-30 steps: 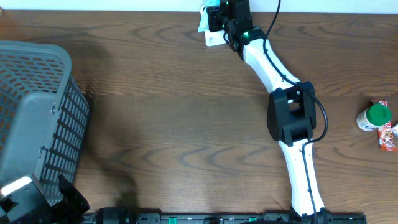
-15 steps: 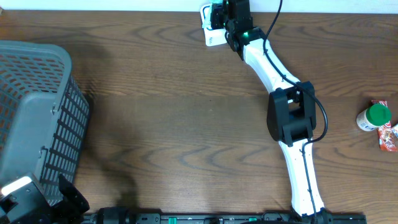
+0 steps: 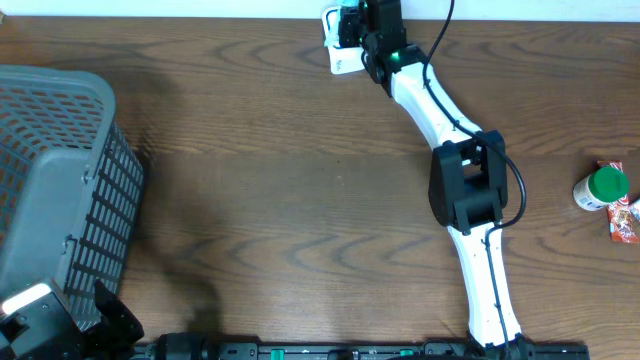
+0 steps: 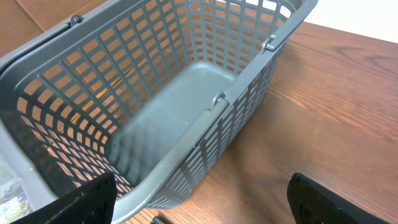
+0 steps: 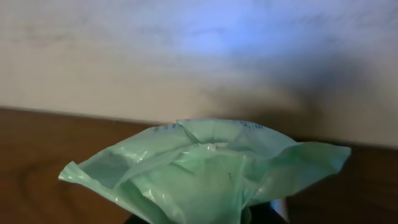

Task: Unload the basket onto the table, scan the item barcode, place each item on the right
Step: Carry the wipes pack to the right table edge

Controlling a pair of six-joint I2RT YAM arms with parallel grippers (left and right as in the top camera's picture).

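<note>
My right gripper (image 3: 350, 35) pinches a packet (image 5: 211, 168) at the table's (image 3: 280, 190) far edge. Only its wrist view shows the green crinkles. My left gripper (image 4: 205, 208) gapes wide.

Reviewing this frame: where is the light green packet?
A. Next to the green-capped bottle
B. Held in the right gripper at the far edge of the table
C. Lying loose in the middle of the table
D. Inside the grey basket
B: the right gripper is shut on the light green packet at the table's far edge, and the grey basket shows a bare floor.
</note>
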